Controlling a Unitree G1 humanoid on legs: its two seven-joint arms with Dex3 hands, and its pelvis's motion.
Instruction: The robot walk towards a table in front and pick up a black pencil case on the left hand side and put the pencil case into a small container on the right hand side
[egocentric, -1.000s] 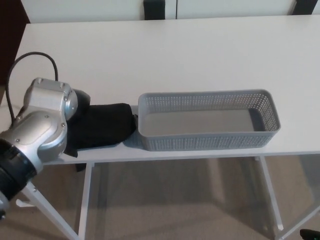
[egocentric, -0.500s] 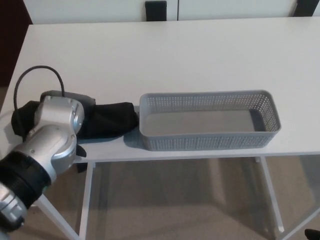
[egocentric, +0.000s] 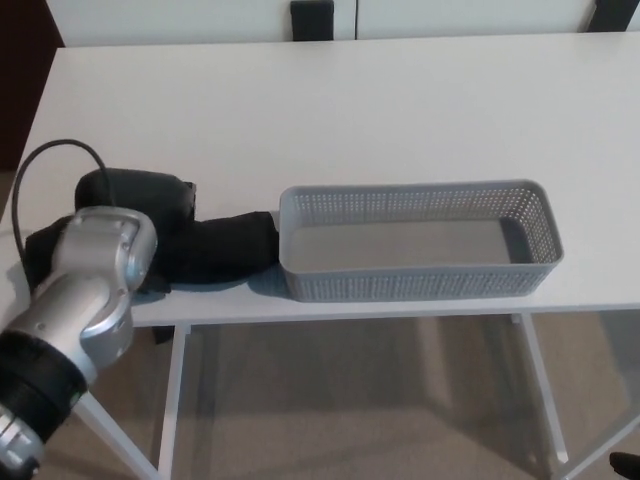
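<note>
We see our left arm (egocentric: 85, 300) in rounded silver casing, a black cable (egocentric: 40, 165) looping beside its black hand (egocentric: 135, 195).

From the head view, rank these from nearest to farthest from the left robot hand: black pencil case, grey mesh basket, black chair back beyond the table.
1. Black soft pencil case: right at the left robot hand, near table edge.
2. Grey perforated plastic basket: to the right, beside the case.
3. Black chair back: past the table's far edge.
</note>
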